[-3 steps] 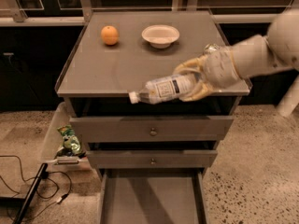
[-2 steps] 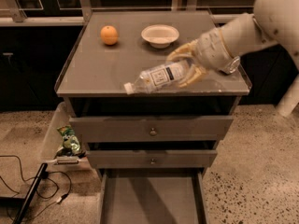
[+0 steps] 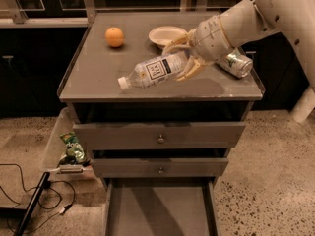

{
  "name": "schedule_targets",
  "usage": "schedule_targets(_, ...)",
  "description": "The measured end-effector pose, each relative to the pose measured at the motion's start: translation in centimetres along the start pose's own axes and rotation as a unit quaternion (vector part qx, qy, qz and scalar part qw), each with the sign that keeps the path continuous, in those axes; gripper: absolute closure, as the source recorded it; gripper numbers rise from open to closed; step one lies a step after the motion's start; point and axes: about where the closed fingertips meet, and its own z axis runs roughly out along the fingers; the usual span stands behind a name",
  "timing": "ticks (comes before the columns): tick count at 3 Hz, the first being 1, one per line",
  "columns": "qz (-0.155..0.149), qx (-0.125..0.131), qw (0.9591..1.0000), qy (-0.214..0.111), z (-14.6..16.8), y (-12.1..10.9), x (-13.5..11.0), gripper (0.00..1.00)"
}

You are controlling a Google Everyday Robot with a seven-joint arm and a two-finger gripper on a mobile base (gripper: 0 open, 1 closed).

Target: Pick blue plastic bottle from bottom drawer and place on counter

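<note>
Standing open at the foot of the cabinet, far below the fingers and nearest to me, the bottom drawer (image 3: 157,211) shows only its flat grey floor. Above it, the two knobbed drawers (image 3: 161,139) are shut. Down on the floor, well to the left of the fingers, a clear plastic bin (image 3: 55,146) holds a green snack bag (image 3: 73,148), and dark cables (image 3: 22,195) trail beside it.

Up on the counter (image 3: 98,77), the gripper (image 3: 175,62) hangs over the middle of the surface at the end of a white arm (image 3: 275,14) that reaches in from the right. Its yellowish fingers (image 3: 191,69) are closed around the base end of the blue plastic bottle (image 3: 152,71), one above it and one below. The bottle lies nearly flat and stretches left from the fingers. Its white cap is the far tip and tilts down toward the counter, but I can't tell whether it touches.

Just to the right of the fingers, past the wrist, a silver-green can (image 3: 235,63) lies on its side on the counter. Farther back, an orange (image 3: 114,36) sits well to the left of the fingers, and a white bowl (image 3: 164,35) rests just behind them.
</note>
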Motion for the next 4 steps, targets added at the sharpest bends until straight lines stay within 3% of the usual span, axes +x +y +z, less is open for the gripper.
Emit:
schedule_targets(1,0.002,0.014,0.9999,-0.008,0.1,-1.1,0.0,1.00)
schedule_targets(2,0.040,0.049,0.9980,-0.007,0.4,-4.6,1.9,1.00)
schedule_targets(3,0.093,0.107,0.9899,0.004,0.4,-8.5,3.7,1.00)
schedule_targets(4,0.139,0.126,0.9820,0.022,0.3,-9.6,4.5,1.00)
